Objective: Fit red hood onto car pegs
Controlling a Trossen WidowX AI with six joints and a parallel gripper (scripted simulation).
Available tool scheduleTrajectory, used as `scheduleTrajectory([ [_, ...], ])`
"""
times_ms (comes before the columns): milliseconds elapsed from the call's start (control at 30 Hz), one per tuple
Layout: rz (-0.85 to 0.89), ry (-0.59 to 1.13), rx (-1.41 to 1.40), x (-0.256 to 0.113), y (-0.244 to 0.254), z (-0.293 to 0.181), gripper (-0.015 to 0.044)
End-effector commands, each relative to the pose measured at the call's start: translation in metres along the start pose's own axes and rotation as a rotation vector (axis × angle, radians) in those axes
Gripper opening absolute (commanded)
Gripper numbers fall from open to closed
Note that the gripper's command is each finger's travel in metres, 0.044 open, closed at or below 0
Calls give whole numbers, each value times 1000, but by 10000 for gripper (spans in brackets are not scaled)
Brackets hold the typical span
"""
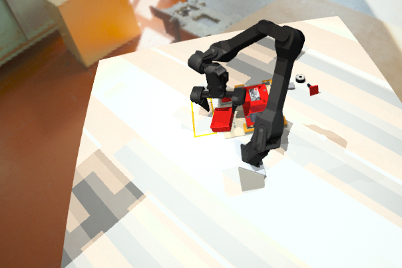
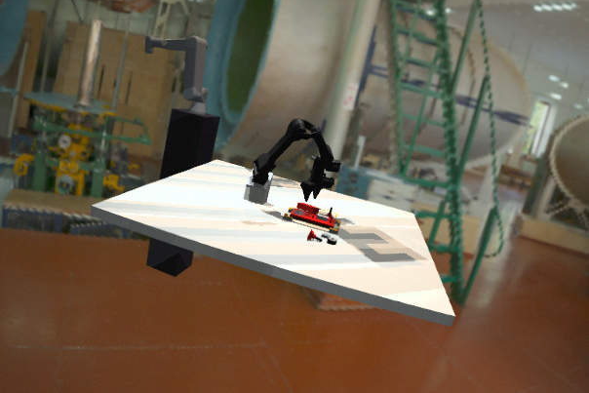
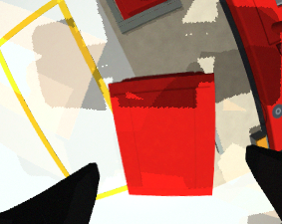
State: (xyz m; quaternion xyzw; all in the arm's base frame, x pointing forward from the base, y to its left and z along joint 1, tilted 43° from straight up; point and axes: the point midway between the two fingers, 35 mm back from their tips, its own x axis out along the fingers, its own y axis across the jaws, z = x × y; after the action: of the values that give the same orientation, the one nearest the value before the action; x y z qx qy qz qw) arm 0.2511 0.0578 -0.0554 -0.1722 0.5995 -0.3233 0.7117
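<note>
The red hood (image 1: 222, 119) (image 3: 165, 148) lies roof up, partly over one side of the yellow outline. Its corner holes do not show. My gripper (image 1: 221, 109) (image 2: 311, 198) (image 3: 173, 162) is open and empty above the hood, one finger to each side of it in the wrist view. The red chassis (image 1: 257, 107) (image 2: 313, 217) (image 3: 276, 130) sits in its jig with yellow corners, beside the hood. A grey block (image 1: 255, 94), seemingly the engine, shows on the deck. My arm hides part of the chassis, and I cannot make out all the pegs.
The yellow outline (image 1: 193, 119) (image 3: 32, 111) is on the table. A small red part (image 1: 226, 100) (image 3: 141, 5) sits in a grey holder near the chassis. Beyond the chassis lie a black-and-white wheel (image 1: 300, 78) (image 2: 330, 239) and a red piece (image 1: 313, 90) with a black stem.
</note>
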Motion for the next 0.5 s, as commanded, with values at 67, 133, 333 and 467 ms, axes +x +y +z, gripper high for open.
scheduleTrajectory([
  [67,-6,0,-5,6,-1,-1,440],
  [133,-7,0,-5,7,-1,-1,440],
  [333,-7,0,-5,11,-1,-1,440],
  [467,-7,0,-5,14,-1,-1,440],
])
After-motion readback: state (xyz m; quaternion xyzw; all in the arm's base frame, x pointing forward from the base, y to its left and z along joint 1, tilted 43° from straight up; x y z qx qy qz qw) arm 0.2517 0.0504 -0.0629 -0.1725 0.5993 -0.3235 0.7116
